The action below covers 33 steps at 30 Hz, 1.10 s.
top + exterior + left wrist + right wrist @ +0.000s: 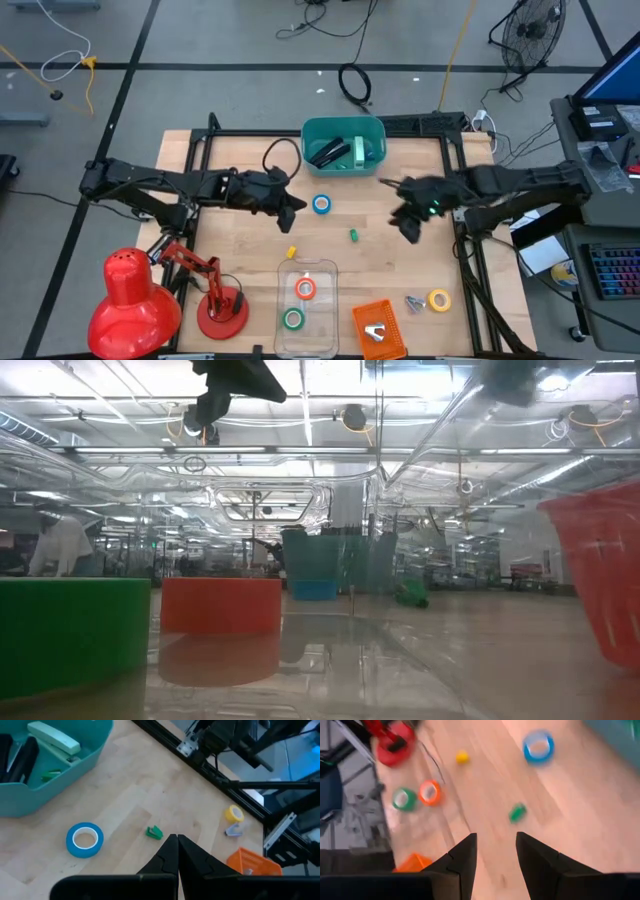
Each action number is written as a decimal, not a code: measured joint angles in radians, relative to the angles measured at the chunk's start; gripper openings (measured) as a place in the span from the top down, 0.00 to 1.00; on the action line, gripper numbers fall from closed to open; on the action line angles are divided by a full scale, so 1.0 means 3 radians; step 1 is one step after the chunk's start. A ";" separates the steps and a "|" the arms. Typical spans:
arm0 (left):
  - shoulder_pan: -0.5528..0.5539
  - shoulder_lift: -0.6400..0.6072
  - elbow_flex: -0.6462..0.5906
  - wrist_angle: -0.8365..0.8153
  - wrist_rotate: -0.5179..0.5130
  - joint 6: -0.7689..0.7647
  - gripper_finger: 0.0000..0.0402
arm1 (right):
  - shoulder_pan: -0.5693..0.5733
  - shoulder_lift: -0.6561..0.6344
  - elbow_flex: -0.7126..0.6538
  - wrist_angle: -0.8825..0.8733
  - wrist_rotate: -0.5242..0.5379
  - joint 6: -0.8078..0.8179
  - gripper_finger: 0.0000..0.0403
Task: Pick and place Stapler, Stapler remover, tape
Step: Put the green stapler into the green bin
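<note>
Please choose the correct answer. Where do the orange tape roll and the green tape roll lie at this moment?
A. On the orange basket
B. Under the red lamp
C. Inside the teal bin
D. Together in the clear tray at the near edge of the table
D: in the high view the orange tape roll and the green tape roll both lie inside the clear tray, apart from the teal bin.

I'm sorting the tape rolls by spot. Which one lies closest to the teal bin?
The blue tape roll, lying alone just below the teal bin. The orange and green rolls sit in the clear tray; the yellow lies far right.
</note>
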 joint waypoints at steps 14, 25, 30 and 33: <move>0.0006 0.0000 0.0000 0.0004 -0.0036 -0.0160 1.00 | 0.0741 -0.1339 -0.2323 0.1387 0.0025 0.1650 0.68; -0.0046 0.0011 0.0000 -0.0035 -0.0283 -0.0192 1.00 | 0.0701 -0.0944 -0.2780 0.2751 0.0434 0.1615 0.68; 0.0079 0.0228 0.0000 -0.0106 -0.0250 -0.0191 1.00 | 0.0625 -0.0908 -0.2780 0.3329 0.0543 0.1464 0.68; 0.0253 0.0420 0.0003 -0.0122 0.0005 -0.0305 1.00 | 0.0558 -0.0908 -0.2780 0.3522 0.0545 0.1425 0.68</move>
